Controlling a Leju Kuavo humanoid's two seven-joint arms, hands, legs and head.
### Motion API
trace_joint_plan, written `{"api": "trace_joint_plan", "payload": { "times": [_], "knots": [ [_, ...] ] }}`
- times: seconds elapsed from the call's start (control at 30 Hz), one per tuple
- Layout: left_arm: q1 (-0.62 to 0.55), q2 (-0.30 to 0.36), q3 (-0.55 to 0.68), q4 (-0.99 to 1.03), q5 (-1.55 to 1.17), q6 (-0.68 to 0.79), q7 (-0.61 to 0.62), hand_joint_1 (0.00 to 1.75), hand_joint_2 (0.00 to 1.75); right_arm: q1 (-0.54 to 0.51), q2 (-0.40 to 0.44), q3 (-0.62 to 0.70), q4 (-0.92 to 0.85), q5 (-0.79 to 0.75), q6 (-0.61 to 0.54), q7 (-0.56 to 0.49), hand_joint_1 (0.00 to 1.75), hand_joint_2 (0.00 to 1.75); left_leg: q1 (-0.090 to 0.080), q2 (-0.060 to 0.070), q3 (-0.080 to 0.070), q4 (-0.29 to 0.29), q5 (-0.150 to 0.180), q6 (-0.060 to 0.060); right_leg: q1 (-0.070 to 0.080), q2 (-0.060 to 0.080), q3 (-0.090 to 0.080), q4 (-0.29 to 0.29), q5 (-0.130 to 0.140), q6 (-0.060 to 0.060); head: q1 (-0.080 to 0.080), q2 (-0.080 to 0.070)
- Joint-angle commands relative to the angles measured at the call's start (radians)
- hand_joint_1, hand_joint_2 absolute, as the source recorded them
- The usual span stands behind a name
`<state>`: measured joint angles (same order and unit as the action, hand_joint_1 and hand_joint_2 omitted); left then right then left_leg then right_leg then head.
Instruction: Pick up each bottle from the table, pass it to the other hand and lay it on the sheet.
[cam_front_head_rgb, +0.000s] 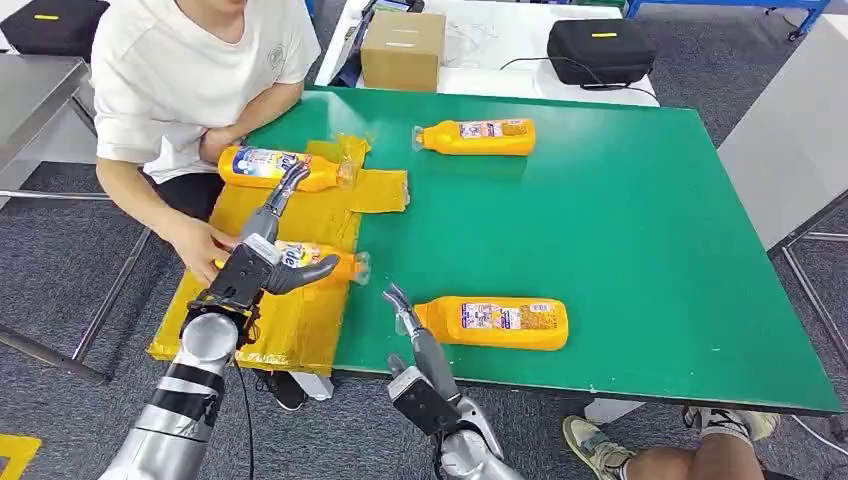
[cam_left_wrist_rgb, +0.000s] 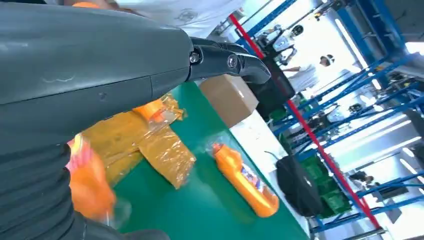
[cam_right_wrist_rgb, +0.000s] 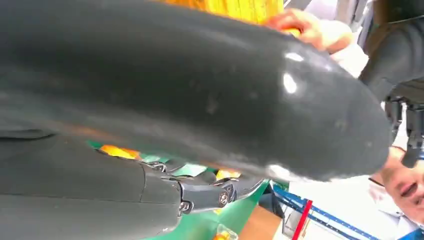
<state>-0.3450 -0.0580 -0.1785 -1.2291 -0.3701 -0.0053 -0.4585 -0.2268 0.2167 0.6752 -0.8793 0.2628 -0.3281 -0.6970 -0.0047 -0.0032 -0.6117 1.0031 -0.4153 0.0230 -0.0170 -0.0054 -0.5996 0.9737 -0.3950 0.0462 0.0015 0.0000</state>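
My left hand (cam_front_head_rgb: 262, 268) is open over a bottle (cam_front_head_rgb: 318, 262) on the yellow sheet (cam_front_head_rgb: 300, 320); right hand (cam_front_head_rgb: 415, 335) open, fingertips beside the counter's (cam_front_head_rgb: 640, 230) near bottle (cam_front_head_rgb: 495, 322).

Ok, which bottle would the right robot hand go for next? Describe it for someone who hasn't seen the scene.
On the green table, look along the near edge. An orange plastic bottle lies on its side there, cap beside the right robot hand, the only bottle near that edge off the yellow sheet.

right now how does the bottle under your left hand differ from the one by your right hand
The first bottle is on the yellow sheet, under the open left hand; the near bottle lies free on the green table, just beyond the right hand. The fingers hide much of the first bottle; the near bottle shows whole. Both are orange, lying sideways.
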Motion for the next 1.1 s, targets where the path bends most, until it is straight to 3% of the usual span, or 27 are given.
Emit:
{"api": "trace_joint_plan", "payload": {
  "times": [0.03, 0.1, 0.13, 0.17, 0.2, 0.27, 0.4, 0.53, 0.87, 1.1],
  "knots": [
    [0.04, -0.007, -0.014, -0.091, 0.09, -0.007, -0.01, 0.0, 1.75, 0.003, -0.02, -0.025, 0.007, 0.034, -0.126, -0.001, 0.0, 0.0, 0.001, 0.0, 0.002, 0.0, -0.001, -0.001, 0.001, 0.0, 0.002, -0.001, -0.001, -0.001, 0.0, 0.0],
    [0.112, -0.024, -0.01, -0.205, 0.162, 0.012, -0.016, 0.0, 1.75, 0.014, -0.049, -0.033, -0.029, 0.118, -0.267, -0.001, 0.0, 0.0, 0.001, 0.0, 0.003, 0.0, -0.002, -0.001, 0.001, 0.0, 0.003, -0.001, -0.002, -0.002, 0.0, 0.0],
    [0.144, -0.033, -0.007, -0.255, 0.187, 0.026, -0.014, 0.0, 1.75, 0.017, -0.069, -0.047, -0.038, 0.169, -0.298, -0.001, 0.0, 1.75, 0.001, 0.001, 0.002, 0.0, -0.001, -0.001, 0.001, 0.001, 0.002, -0.001, -0.001, -0.001, 0.0, 0.0],
    [0.181, -0.051, -0.003, -0.304, 0.231, 0.051, -0.006, 0.0, 1.75, 0.031, -0.094, -0.077, -0.07, 0.265, -0.362, 0.023, 0.0, 1.75, 0.001, 0.001, 0.004, 0.0, -0.003, -0.001, 0.001, 0.001, 0.004, -0.001, -0.002, -0.001, 0.0, 0.0],
    [0.236, -0.045, -0.018, -0.37, 0.253, 0.073, -0.002, 0.0, 1.75, 0.063, -0.143, -0.146, -0.148, 0.451, -0.37, 0.111, 0.0, 1.75, 0.001, 0.0, 0.003, 0.0, -0.002, -0.001, 0.001, 0.0, 0.004, -0.001, -0.002, -0.001, 0.0, 0.0],
    [0.322, -0.04, -0.016, -0.45, 0.28, 0.106, -0.006, 0.0, 1.75, 0.113, -0.214, -0.241, -0.255, 0.644, -0.37, 0.201, 0.0, 1.75, 0.0, 0.0, 0.001, -0.001, -0.001, 0.0, 0.0, -0.001, 0.002, -0.001, -0.001, 0.0, 0.0, 0.0],
    [0.388, -0.039, 0.007, -0.494, 0.328, 0.108, -0.025, 0.0, 1.75, 0.136, -0.326, -0.364, -0.298, 0.771, -0.337, 0.267, 0.0, 1.75, -0.001, -0.002, 0.002, 0.0, -0.004, 0.001, -0.001, -0.002, 0.004, -0.002, -0.003, 0.0, 0.0, 0.0],
    [0.375, -0.056, 0.017, -0.473, 0.326, 0.121, -0.027, 0.0, 1.75, 0.07, -0.341, -0.428, -0.199, 0.804, -0.268, 0.284, 0.0, 1.75, -0.002, -0.002, -0.001, 0.0, -0.004, 0.001, -0.001, -0.001, 0.002, -0.002, -0.002, 0.001, 0.0, 0.0],
    [0.327, -0.054, 0.0, -0.426, 0.317, 0.125, -0.016, 0.0, 1.75, -0.023, -0.304, -0.403, -0.067, 0.815, -0.25, 0.295, 0.0, 1.75, 0.0, 0.0, 0.002, 0.0, -0.003, 0.001, 0.001, 0.001, 0.003, -0.003, 0.0, 0.0, 0.0, 0.0],
    [0.291, -0.053, -0.02, -0.388, 0.315, 0.123, -0.009, 0.0, 1.75, -0.093, -0.289, -0.388, 0.075, 0.743, -0.157, 0.267, 0.0, 1.75, 0.001, 0.001, 0.003, 0.0, -0.004, 0.001, 0.001, 0.002, 0.004, -0.002, 0.0, 0.0, 0.0, 0.0]
  ]
}}
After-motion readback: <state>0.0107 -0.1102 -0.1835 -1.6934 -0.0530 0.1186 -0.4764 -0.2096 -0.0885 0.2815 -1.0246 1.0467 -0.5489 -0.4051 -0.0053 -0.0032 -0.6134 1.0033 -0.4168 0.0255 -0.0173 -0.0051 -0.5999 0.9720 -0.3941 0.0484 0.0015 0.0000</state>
